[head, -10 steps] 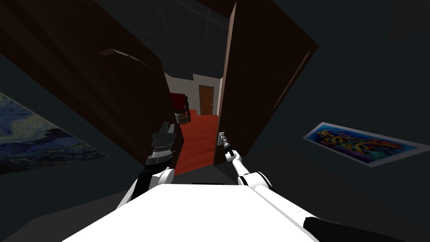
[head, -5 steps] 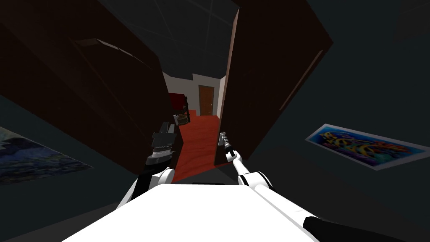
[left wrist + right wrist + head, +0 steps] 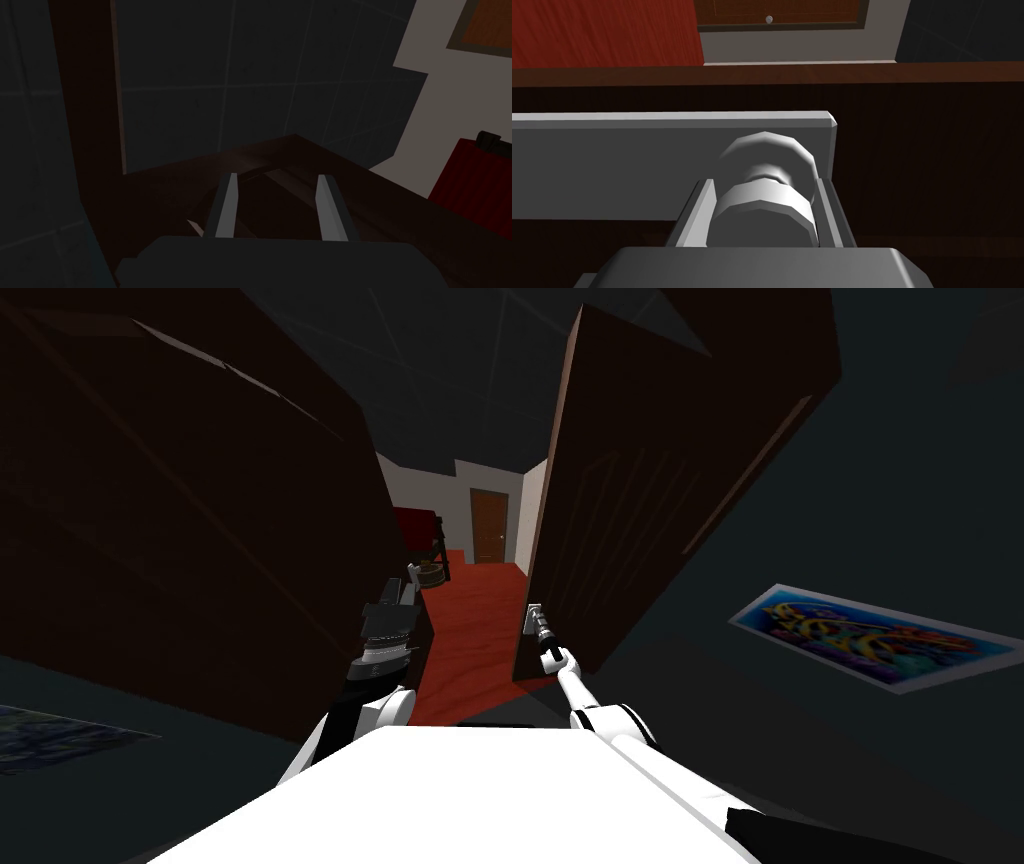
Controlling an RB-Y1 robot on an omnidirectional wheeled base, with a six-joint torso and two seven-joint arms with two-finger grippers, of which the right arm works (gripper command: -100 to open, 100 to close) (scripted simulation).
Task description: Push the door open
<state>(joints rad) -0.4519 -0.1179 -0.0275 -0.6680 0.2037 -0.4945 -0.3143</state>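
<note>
The dark brown door [image 3: 640, 488] stands partly open on my right, its free edge towards me. My right gripper [image 3: 536, 616] is stretched out to that edge. In the right wrist view it [image 3: 764, 190] is shut on the grey round door knob [image 3: 764, 215], which sits on a light grey plate [image 3: 612, 165]. My left gripper [image 3: 392, 593] is held up beside a dark brown panel [image 3: 200, 518] on the left of the opening. In the left wrist view it [image 3: 277, 176] is open with nothing between its fingers.
Through the gap lie a red floor [image 3: 470, 628], dark red furniture [image 3: 415, 528] on the left and a closed brown door [image 3: 488, 526] in the far wall. A colourful picture [image 3: 870, 633] hangs on the dark wall to the right.
The door has swung further away to the right and the gap is wider. I have moved forward, so the left panel looms larger. The right gripper has kept its hold on the knob.
</note>
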